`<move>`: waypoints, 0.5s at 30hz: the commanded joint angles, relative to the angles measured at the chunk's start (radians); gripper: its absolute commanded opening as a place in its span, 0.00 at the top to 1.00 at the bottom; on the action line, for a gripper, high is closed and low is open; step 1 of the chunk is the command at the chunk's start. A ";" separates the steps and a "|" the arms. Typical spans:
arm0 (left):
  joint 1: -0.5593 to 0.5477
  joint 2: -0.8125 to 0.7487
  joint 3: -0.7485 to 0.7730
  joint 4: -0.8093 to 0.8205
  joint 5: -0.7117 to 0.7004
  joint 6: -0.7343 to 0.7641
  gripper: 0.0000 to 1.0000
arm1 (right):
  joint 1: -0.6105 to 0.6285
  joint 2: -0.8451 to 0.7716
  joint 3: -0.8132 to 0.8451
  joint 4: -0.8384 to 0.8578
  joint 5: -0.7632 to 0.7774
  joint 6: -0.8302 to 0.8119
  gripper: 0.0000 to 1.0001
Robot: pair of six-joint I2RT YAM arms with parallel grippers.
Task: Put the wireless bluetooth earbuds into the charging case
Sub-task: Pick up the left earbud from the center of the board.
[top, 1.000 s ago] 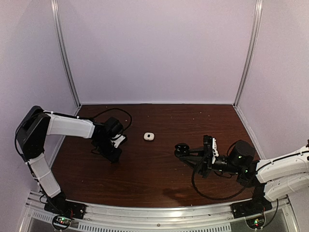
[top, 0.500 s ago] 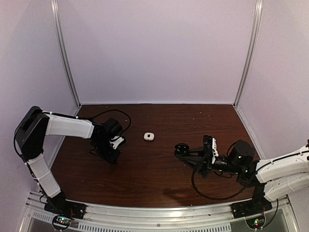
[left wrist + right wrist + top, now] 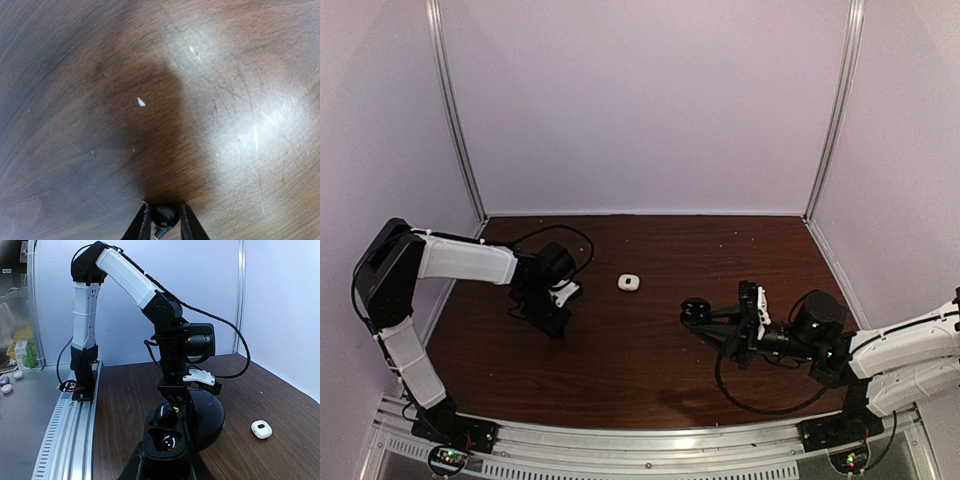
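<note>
Left wrist view shows the left claw (image 3: 164, 211) pointing down over the dark brown wooden table (image 3: 240, 100). Its two fingers are pinched together on a tiny round black plastic earbud (image 3: 165, 216). A little white crumb (image 3: 141, 102) lies on the wood ahead of the claw, well apart from it.

The right claw (image 3: 166, 463) is clamped on the open black plastic charging case (image 3: 167, 442). The round lid is tipped back behind the claw. This case is well apart from the left claw, far off to its right. A small white rounded plastic case (image 3: 261, 429) lies on the table, out in front of the right claw and to one side.

I think the earbud has yet to be carried over to the black case. It is tiny and smooth, so it could slip out of the pinch on the way. If it arrives turned the wrong way, it may not drop into its hole. A hard push could also twist the case in the right claw.
</note>
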 commanded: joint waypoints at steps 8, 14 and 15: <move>0.004 0.007 -0.002 0.009 0.022 0.013 0.87 | -0.006 0.009 0.028 0.000 0.004 -0.011 1.00; 0.004 -0.106 0.007 0.080 0.104 -0.007 0.92 | -0.006 0.022 0.032 0.027 0.049 -0.013 1.00; 0.004 -0.132 0.007 0.101 0.121 -0.013 0.92 | -0.007 0.026 0.032 0.035 0.062 -0.013 1.00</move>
